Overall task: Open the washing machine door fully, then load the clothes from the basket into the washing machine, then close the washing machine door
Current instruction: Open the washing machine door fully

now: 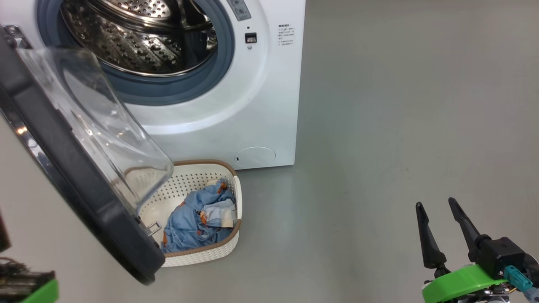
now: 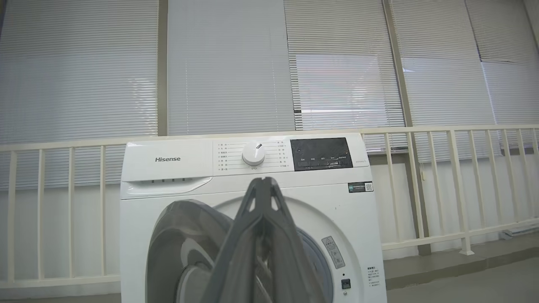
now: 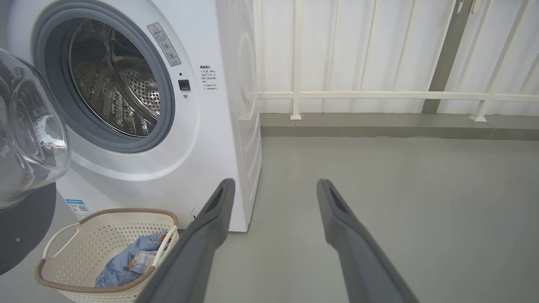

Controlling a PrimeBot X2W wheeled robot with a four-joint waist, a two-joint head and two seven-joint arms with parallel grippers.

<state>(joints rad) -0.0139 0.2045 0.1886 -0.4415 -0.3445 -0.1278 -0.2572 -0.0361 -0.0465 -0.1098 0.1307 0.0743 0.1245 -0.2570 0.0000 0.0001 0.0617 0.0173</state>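
Note:
The white washing machine (image 1: 261, 105) stands at the top of the head view, its steel drum (image 1: 139, 38) exposed. The washing machine door (image 1: 63, 168) hangs swung out to the left, and its clear glass bowl partly overhangs the basket (image 1: 202, 168) on the floor in front. Light blue clothes (image 1: 198, 219) lie bunched in the basket's right half. My right gripper (image 1: 436, 202) is open and empty at the lower right, well away from the basket. In the left wrist view my left gripper (image 2: 263, 182) is shut on nothing and points at the machine's front (image 2: 168, 164). The right wrist view shows the basket (image 3: 84, 248) left of my right gripper (image 3: 273, 185).
Grey floor (image 1: 400, 126) stretches open to the right of the machine. A white railing (image 3: 379, 96) on a low kerb runs behind it, with window blinds (image 2: 227, 67) above. The green cuff of my left wrist (image 1: 38, 292) sits at the lower left corner.

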